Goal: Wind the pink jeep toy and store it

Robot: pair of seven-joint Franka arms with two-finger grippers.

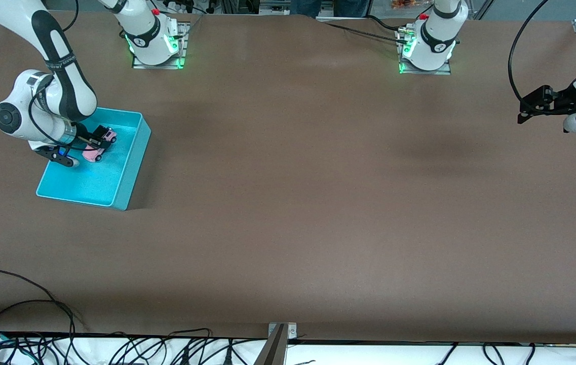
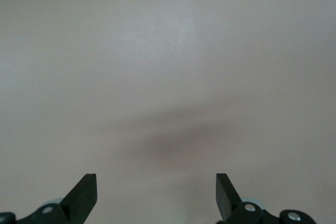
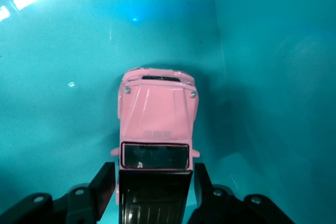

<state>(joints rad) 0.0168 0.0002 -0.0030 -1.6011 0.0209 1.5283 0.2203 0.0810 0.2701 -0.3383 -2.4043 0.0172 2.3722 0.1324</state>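
The pink jeep toy [image 1: 100, 146] sits on the floor of the turquoise bin [image 1: 133, 162] at the right arm's end of the table. In the right wrist view the pink jeep toy [image 3: 157, 108] points away from the camera, with its pink hood and black rear roof in sight. My right gripper [image 1: 98, 140] reaches into the bin. Its fingers [image 3: 105, 182] stand on either side of the black roof with a thin gap on each side, so this gripper [image 3: 155, 179] is open. My left gripper [image 1: 523, 112] waits over bare table at the left arm's end, and in its own view the left gripper [image 2: 156, 184] is open and holds nothing.
The turquoise bin's floor [image 3: 63, 103] holds only the jeep. Brown table [image 1: 288, 203] spreads between the two arms. Cables [image 1: 39, 324] lie along the table edge nearest the front camera.
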